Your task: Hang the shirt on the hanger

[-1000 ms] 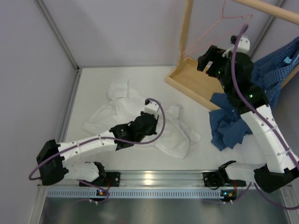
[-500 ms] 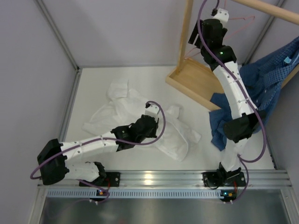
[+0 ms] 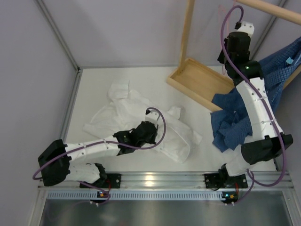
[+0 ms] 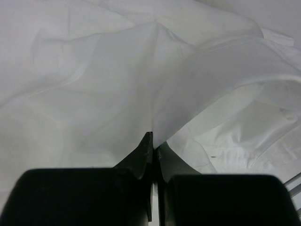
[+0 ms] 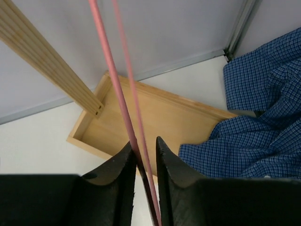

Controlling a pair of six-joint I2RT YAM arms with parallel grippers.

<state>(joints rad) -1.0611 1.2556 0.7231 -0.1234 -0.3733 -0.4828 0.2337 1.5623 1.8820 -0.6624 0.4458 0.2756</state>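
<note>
The white shirt (image 3: 117, 110) lies crumpled on the table at centre left. My left gripper (image 3: 143, 132) rests on its right part, shut on a raised fold of the shirt (image 4: 117, 84), and the cloth peaks at the left gripper (image 4: 154, 141) tips. My right gripper (image 3: 228, 56) is raised beside the wooden rack. In the right wrist view two thin pink wires of the hanger (image 5: 113, 75) run down between the right gripper (image 5: 143, 146) fingers, which stand narrowly apart and are still closing. In the top view the arm hides most of the hanger.
A light wooden rack has an upright post (image 3: 187, 33), a top bar (image 3: 273, 9) and a shallow base tray (image 3: 197, 82) at the back right. A blue checked shirt (image 3: 235, 122) hangs and spills over the table's right side. Grey walls close in on the left and back.
The right arm swung across and slightly down beside the rack, and its jaws are closing from wide around the hanger wires. The left gripper stayed shut on the shirt and shifted slightly.
</note>
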